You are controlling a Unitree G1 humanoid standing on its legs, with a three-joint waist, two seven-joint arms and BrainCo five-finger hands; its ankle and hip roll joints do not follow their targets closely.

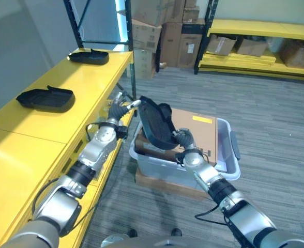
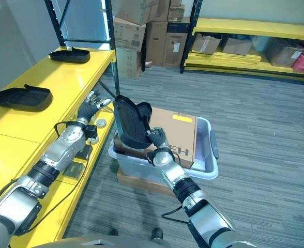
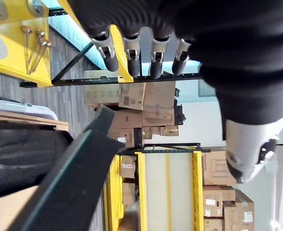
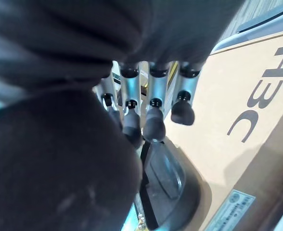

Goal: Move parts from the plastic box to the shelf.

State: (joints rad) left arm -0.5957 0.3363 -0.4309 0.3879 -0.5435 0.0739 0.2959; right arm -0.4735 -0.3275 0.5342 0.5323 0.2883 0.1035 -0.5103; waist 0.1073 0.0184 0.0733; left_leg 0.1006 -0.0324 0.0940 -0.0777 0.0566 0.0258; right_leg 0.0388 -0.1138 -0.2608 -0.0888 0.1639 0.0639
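Note:
A black moulded part [image 1: 154, 124] stands upright over the left end of the clear plastic box [image 1: 233, 170]. My right hand [image 1: 185, 142] is shut on its lower right edge, and in the right wrist view its fingers [image 4: 153, 122] press against the part [image 4: 168, 185]. From the shelf side my left hand [image 1: 117, 111] reaches toward the part's upper edge with straight, spread fingers [image 3: 132, 48]; its fingertips are still short of that edge and hold nothing. Two more black parts [image 1: 46, 98] [image 1: 89, 56] lie on the yellow shelf [image 1: 33, 134].
A brown cardboard carton [image 1: 198, 129] lies in the box, and the box rests on flat cardboard [image 1: 162, 183] on the grey carpet. A dark shelf post [image 1: 131, 67] rises at the shelf's corner. Stacked cartons [image 1: 165, 31] and another yellow rack [image 1: 260, 36] stand at the back.

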